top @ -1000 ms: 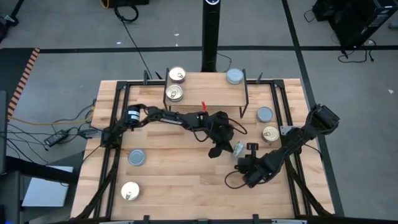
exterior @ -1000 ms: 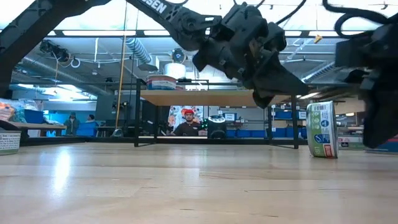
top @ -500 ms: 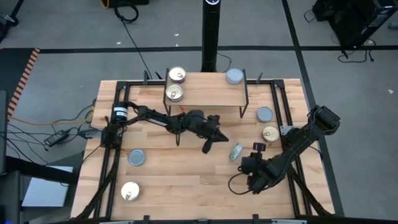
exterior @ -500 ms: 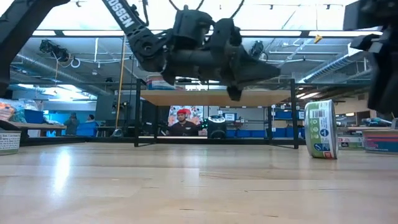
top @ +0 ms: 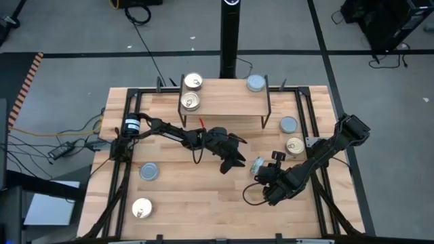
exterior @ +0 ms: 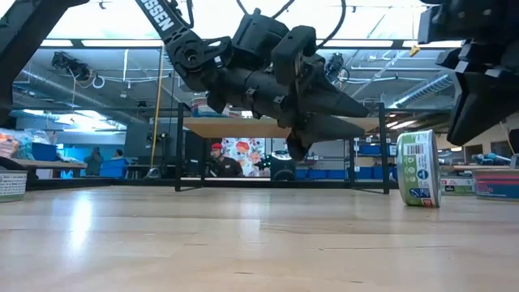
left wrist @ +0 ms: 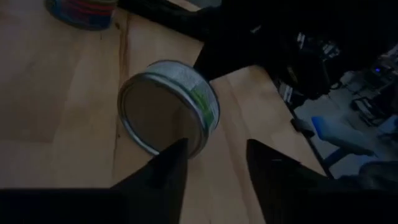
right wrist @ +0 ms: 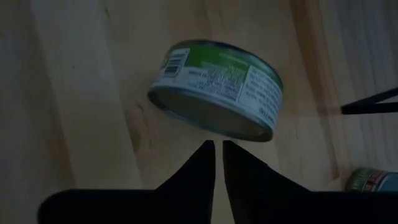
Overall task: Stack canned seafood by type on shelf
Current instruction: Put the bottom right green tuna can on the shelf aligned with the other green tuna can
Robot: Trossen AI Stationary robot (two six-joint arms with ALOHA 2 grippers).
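A: Start at the left of the table. What's there?

B: Two tins near the left edge: a blue-grey lidded tin (top: 149,171) and, nearer still, a gold lidded tin (top: 142,208). Neither is on the shelf (top: 224,102).

A: And the shelf itself?

B: It stands at the far middle of the table. Two gold tins (top: 192,92) sit at its left end, one behind the other, and one blue-grey tin (top: 255,83) at its far right corner.

A: The arms?

B: The left gripper (top: 234,158) hangs over the middle of the table, fingers spread and holding nothing. Just to its right a tin on its edge (top: 257,165) stands on the wood, green label showing. The right gripper (top: 266,177) is just near of it, fingers nearly together and gripping nothing.

A: Farther right?

B: A blue-grey tin on the table (top: 289,125) and a gold tin beside it (top: 294,145), both well apart from the shelf's right legs.

A: So which step is this?

B: I judge sorting is under way, with three tins shelved and five left. The tipped tin looks like the one in hand.

A: Next move?

B: Likely one gripper must close across that tin's rim or faces. It may roll, so the fingers want to straddle it squarely before lifting it to its matching pile.
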